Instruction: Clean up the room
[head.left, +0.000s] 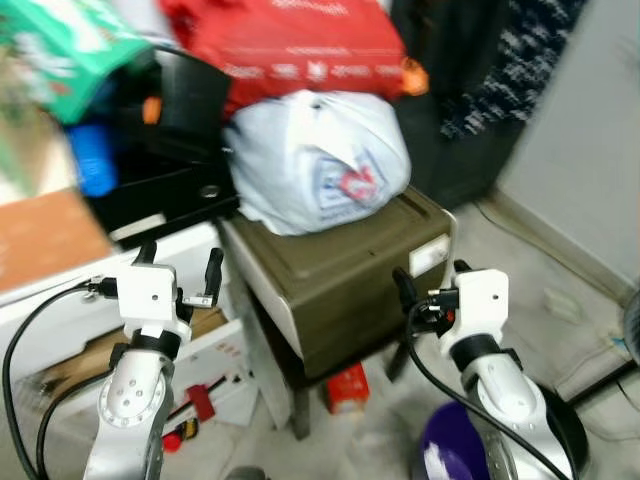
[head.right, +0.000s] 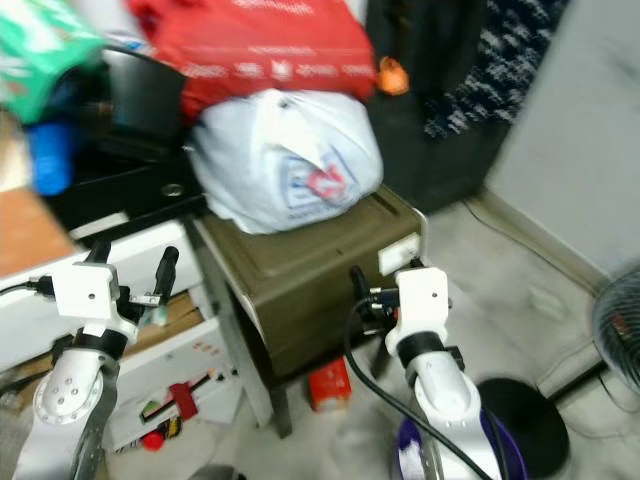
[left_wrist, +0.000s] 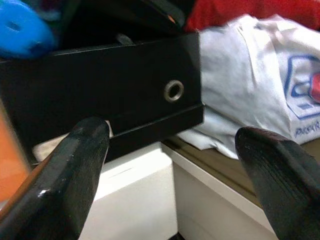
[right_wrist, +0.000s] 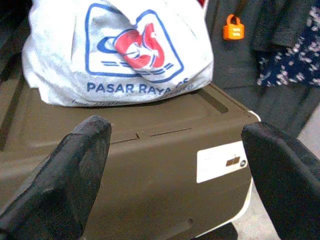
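Both arms are raised with forearms angled up and forward: the left tool (head.left: 180, 268) is held in front of the black box (left_wrist: 100, 95) that sits on the white shelf unit (head.left: 60, 310), its two black fingers (left_wrist: 65, 170) spread wide apart and holding nothing. The right tool (head.left: 430, 285) is lifted just in front of the olive-brown bin (right_wrist: 150, 160), its fingers (right_wrist: 65, 175) likewise spread apart and empty. A white plastic bag (head.left: 315, 160) with a blue and red logo rests on the bin's lid, a red bag (head.left: 290, 40) lies above and behind it, and a small red carton (head.left: 348, 388) sits on the floor beneath the bin.
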